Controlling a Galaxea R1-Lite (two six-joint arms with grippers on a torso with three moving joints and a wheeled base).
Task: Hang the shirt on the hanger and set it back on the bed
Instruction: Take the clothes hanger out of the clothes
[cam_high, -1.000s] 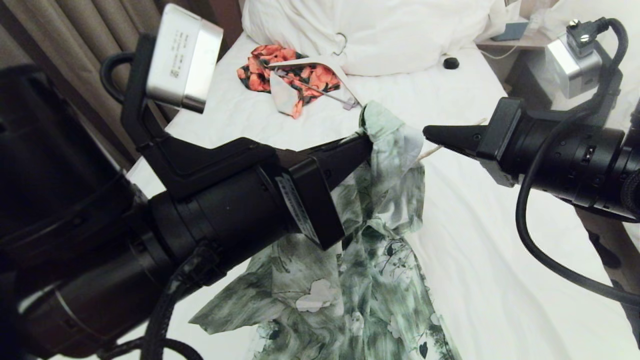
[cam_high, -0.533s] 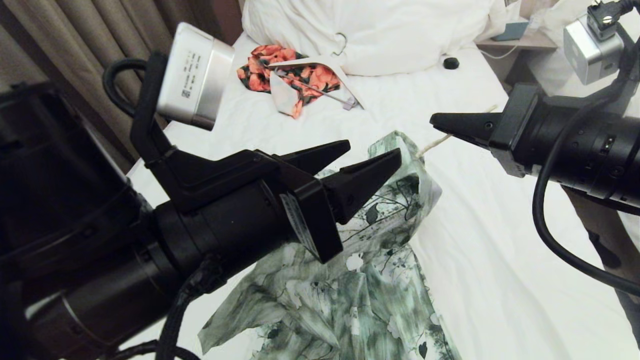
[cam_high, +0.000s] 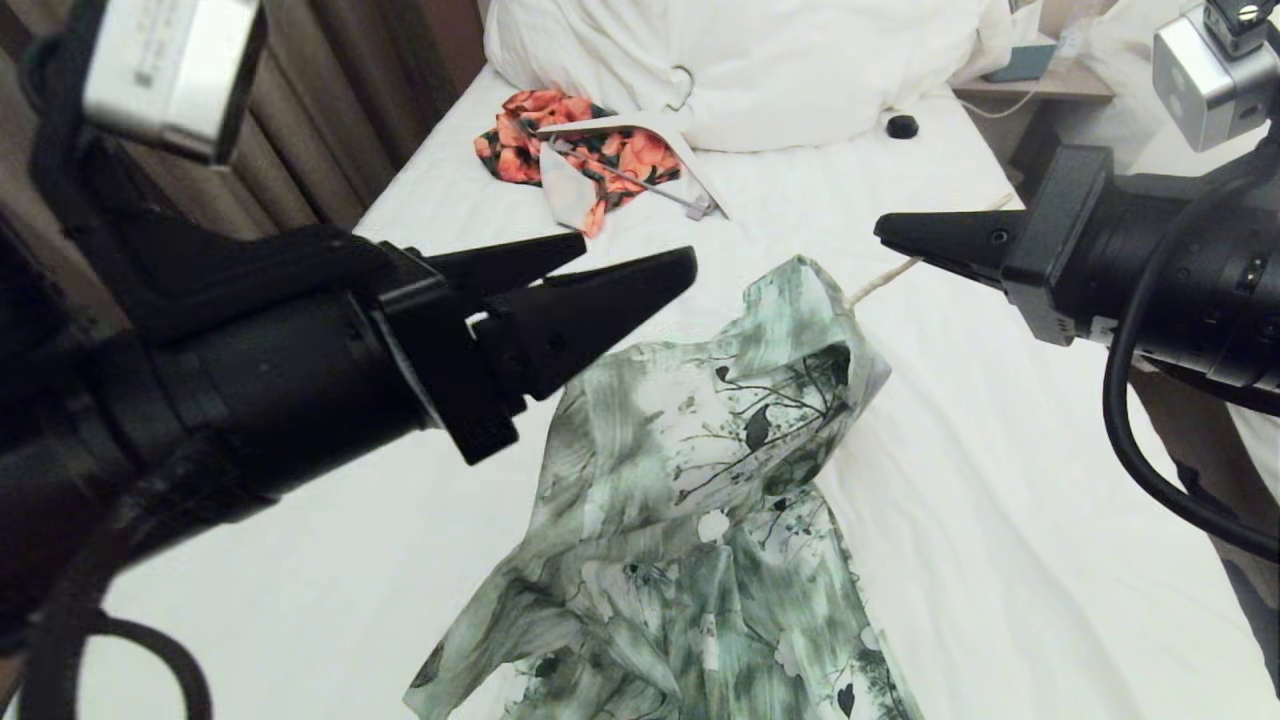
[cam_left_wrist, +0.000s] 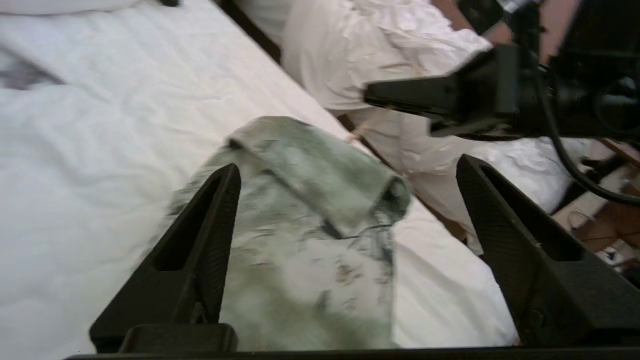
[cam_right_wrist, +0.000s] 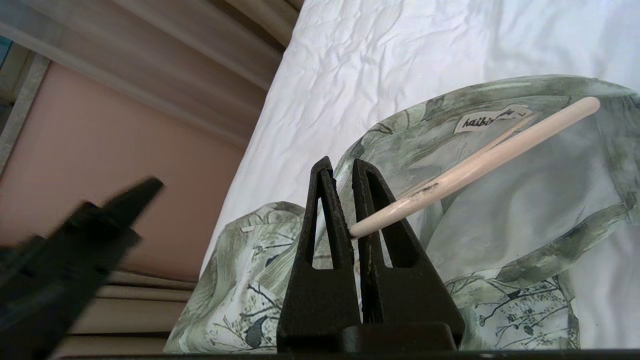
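The left gripper (cam_high: 630, 262) hung in the air above the bed (cam_high: 1000, 520), just beside the raised top of the shirt (cam_high: 690, 480). Its two fingers stood wide apart, and nothing was between them. They did not touch the shirt. The right gripper (cam_high: 885, 228) was over the far side of the bed, with its two fingers squeezed tight together on the hanger (cam_right_wrist: 470, 167). The thin cream bar of the hanger stuck out from between the fingertips and went in under the collar of the shirt, near the small white label (cam_right_wrist: 492, 118). So the hanger held one end of the shirt up like a little tent, and the rest of the green leafy shirt lay spread on the white sheet toward the near end of the bed. There was one green shirt and one cream hanger. Farther up the bed lay one orange and black flowery garment (cam_high: 560, 150) with one flat white hanger (cam_high: 650, 135) on top of it. Behind them was one big heap of white pillows (cam_high: 760, 60), and one small black round thing (cam_high: 902, 126) sat close by on the sheet. Brown curtains (cam_high: 330, 110) hung beside the bed.
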